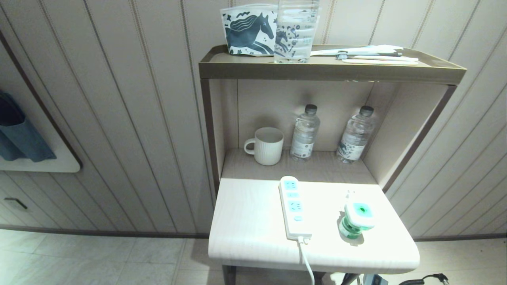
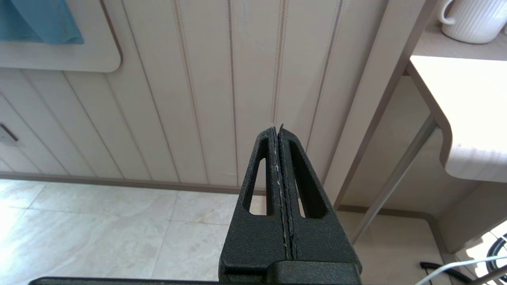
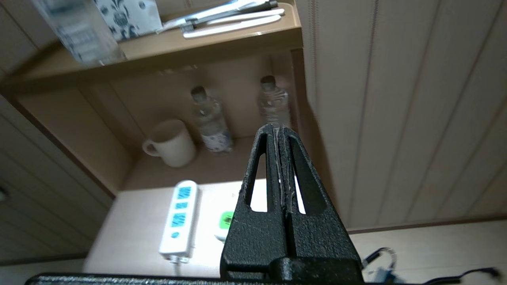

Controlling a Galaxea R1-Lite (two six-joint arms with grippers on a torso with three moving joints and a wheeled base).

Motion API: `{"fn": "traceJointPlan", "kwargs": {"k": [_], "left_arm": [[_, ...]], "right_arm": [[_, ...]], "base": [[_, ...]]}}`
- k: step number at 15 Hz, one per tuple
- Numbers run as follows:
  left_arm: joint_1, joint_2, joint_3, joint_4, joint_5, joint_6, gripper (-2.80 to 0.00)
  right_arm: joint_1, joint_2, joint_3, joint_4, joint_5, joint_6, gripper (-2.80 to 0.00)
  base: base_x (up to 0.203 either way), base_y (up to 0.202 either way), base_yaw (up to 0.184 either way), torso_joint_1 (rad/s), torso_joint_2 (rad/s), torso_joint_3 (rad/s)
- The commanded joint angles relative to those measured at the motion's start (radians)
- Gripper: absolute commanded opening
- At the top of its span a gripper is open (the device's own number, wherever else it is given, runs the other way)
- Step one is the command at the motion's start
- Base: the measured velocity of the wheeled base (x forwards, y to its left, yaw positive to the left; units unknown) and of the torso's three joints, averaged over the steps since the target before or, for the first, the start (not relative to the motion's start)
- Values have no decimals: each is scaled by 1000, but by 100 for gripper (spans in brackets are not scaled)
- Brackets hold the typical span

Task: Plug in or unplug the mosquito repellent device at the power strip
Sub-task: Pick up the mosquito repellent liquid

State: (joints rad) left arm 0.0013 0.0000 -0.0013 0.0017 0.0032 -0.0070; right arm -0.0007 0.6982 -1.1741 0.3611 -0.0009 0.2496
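A: What is seen nearest the right end effector (image 3: 280, 128)?

B: Its two black fingers are pressed together, with nothing held between them. It is raised in the air at the near edge of a pale surface (image 1: 245, 233), not touching anything.

A: Where is the mosquito repellent device?

B: The mosquito repellent device (image 1: 356, 219) is found just beyond and below the right end effector, standing free on the surface. A white square top with a green centre is shown, with a green bottle beneath. In the right wrist view only a green and white part (image 3: 225, 225) is visible beside the fingers.

A: And the power strip?

B: The power strip (image 1: 294, 208) is laid flat a little further to the side of the device, near it but apart. Its pale blue sockets are all unoccupied. Its white cord (image 1: 307, 261) is hung over the near edge of the surface.

A: What is placed further back?

B: A white ribbed mug (image 1: 266, 145) and two clear water bottles (image 1: 305, 132) are set upright on a lower shelf at the back. Higher still, a top shelf (image 1: 328, 67) is seen with a horse-patterned pouch (image 1: 248, 31), a clear container (image 1: 295, 31) and some slim utensils (image 1: 368, 53).

A: And the left end effector?

B: The left end effector (image 2: 279, 128) is also closed tight and empty. It is held beside the furniture, with the wall panelling and the tiled floor (image 2: 99, 229) beyond it.
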Motion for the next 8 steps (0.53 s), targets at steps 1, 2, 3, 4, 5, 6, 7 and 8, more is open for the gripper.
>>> {"fn": "traceJointPlan", "kwargs": {"k": [1, 2, 3, 4, 5, 6, 7, 8], "left_arm": [[0, 2, 1, 0, 0, -1, -280], [0, 2, 0, 0, 1, -1, -280], [0, 2, 0, 0, 0, -1, -280], [0, 2, 1, 0, 0, -1, -280], [0, 2, 0, 0, 0, -1, -280], [0, 2, 0, 0, 0, -1, -280], [0, 2, 0, 0, 0, -1, -280], [0, 2, 0, 0, 0, -1, -280]], "right_arm": [[87, 231, -247, 262, 6, 120, -280], [162, 281, -325, 472, 12, 146, -280], [273, 327, -378, 633, 17, 178, -280], [380, 362, -394, 716, 22, 212, -280], [468, 387, -383, 758, 23, 234, -280], [536, 406, -343, 785, 22, 243, -280], [573, 418, -272, 799, 17, 235, -280], [608, 425, -212, 807, 2, 210, -280]], "base": [[0, 0, 0, 0, 0, 0], [0, 0, 0, 0, 0, 0], [0, 0, 0, 0, 0, 0], [0, 0, 0, 0, 0, 0], [0, 0, 0, 0, 0, 0], [0, 0, 0, 0, 0, 0], [0, 0, 0, 0, 0, 0], [0, 0, 0, 0, 0, 0]]}}
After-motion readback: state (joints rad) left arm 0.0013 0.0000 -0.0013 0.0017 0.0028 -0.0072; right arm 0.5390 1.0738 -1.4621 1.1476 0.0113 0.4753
